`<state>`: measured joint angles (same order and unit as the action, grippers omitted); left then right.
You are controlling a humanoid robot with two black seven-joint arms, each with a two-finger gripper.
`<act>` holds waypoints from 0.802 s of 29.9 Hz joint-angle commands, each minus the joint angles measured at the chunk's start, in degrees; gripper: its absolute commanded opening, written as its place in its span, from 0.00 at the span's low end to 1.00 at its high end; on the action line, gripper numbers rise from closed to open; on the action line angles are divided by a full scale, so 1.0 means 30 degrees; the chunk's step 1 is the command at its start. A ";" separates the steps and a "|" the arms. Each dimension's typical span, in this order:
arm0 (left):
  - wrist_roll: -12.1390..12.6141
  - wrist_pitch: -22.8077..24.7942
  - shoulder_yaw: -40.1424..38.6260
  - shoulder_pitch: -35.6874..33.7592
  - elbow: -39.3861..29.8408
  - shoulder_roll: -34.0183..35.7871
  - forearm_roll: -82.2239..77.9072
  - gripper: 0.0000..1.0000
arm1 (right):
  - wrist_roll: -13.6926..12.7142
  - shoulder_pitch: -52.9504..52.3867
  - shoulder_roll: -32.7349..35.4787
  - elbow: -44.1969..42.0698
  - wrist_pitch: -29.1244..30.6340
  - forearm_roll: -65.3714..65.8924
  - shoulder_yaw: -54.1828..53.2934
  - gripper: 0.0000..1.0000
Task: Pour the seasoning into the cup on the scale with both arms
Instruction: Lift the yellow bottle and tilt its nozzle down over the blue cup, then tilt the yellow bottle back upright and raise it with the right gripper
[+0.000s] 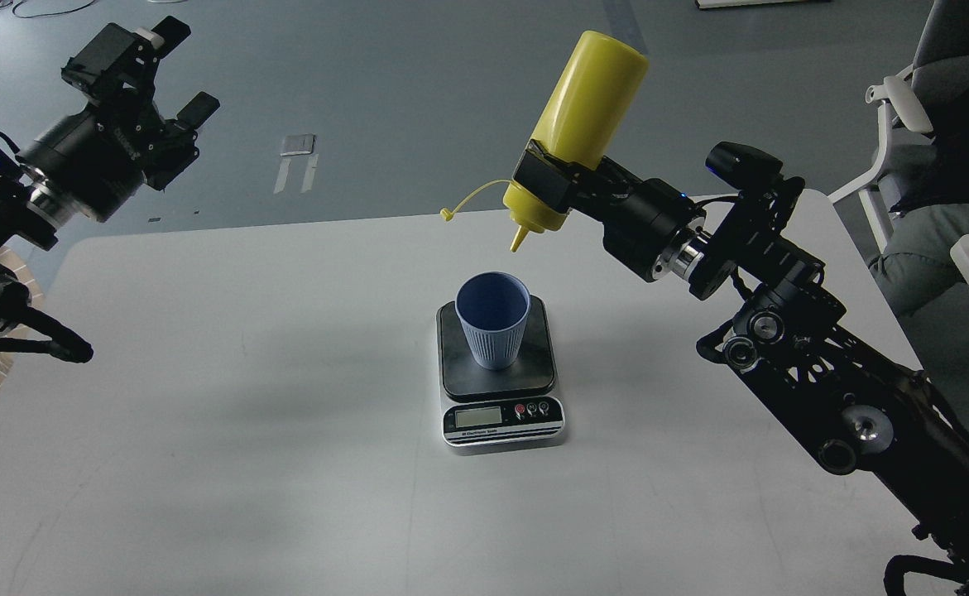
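Observation:
The light-blue ribbed cup (493,319) stands upright on the dark plate of the scale (501,377) in the middle of the white table. My right gripper (552,184) is shut on the yellow seasoning bottle (580,124) and holds it upside down and tilted. The nozzle points down, above and just behind the cup's rim. The cap strap hangs off to the left of the nozzle. My left gripper (179,74) is open and empty, raised high at the far left, well away from the cup.
The white table (203,430) has rounded far corners. A chair and a seated person's legs (931,223) are at the far right, beyond the table's right edge. My right arm's links (823,364) cross the table's right side.

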<state>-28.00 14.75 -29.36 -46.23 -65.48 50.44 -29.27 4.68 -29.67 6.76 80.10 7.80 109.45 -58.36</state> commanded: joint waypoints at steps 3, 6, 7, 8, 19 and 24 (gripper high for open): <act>0.0000 -0.0025 -0.0028 0.0000 -0.0001 0.0002 0.0000 0.98 | 0.0021 0.0574 0.0001 -0.0041 -0.0199 0.1074 0.0087 0.00; 0.0000 0.0004 -0.0057 0.0000 -0.0001 0.0002 0.0000 0.98 | -0.0153 0.0487 -0.0203 -0.0071 -0.0258 0.0755 -0.0292 0.00; 0.0000 0.0004 -0.0086 0.0000 -0.0001 0.0002 0.0000 0.98 | -0.0416 0.0544 -0.0378 -0.0042 -0.0171 0.0288 -0.0903 0.00; 0.0000 -0.0025 -0.0087 0.0000 -0.0030 0.0002 0.0029 0.98 | -0.0622 0.0574 -0.0525 -0.0070 -0.0083 -0.0325 -0.1374 0.00; 0.0000 -0.0113 -0.0057 0.0205 -0.0147 -0.0027 0.0000 0.98 | -0.5050 0.0661 -0.2255 0.0778 -0.0171 -1.8711 -0.6941 0.00; 0.0000 -0.0142 -0.0057 0.0438 -0.0177 -0.0085 0.0000 0.98 | -0.4023 0.1013 -0.2255 0.2386 0.0589 -2.2268 -0.7822 0.00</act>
<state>-28.00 14.40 -29.52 -45.42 -66.02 50.28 -29.25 -8.87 -27.15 0.00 84.10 7.99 48.93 -80.26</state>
